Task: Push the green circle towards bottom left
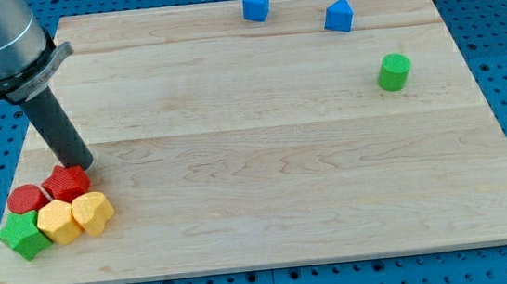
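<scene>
Gripperless, my tip (pixel 81 166) sits seemingly touching the red block (pixel 66 182) at the view's bottom left. Green circle (pixel 394 71) stands well apart, upper right, unpushed; next I must travel behind it.

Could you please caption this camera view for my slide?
My tip touches the bottom-left block cluster; the green circle sits far right.
</scene>
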### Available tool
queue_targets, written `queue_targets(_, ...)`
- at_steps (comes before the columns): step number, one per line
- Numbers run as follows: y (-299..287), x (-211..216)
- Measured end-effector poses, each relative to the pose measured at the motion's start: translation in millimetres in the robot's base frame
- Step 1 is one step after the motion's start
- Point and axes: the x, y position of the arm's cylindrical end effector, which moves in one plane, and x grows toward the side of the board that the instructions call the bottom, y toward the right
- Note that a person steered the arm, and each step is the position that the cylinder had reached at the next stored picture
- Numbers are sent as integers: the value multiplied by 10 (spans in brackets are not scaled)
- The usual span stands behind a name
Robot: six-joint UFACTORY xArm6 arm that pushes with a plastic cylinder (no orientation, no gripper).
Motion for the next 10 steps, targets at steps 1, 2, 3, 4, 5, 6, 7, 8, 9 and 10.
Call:
queue_targets(1, -26, -256)
queue_targets(2, 462, -537)
queue_targets(3, 876, -642)
queue_targets(4, 1537, -674)
queue_targets(5, 2140, -855)
queue_targets(6, 2680, -1097)
queue_targets(7, 3223, -1416)
queue_targets(8, 3589, -1490)
queue_targets(9, 3704, -1345)
queue_targets(10, 3976, -889)
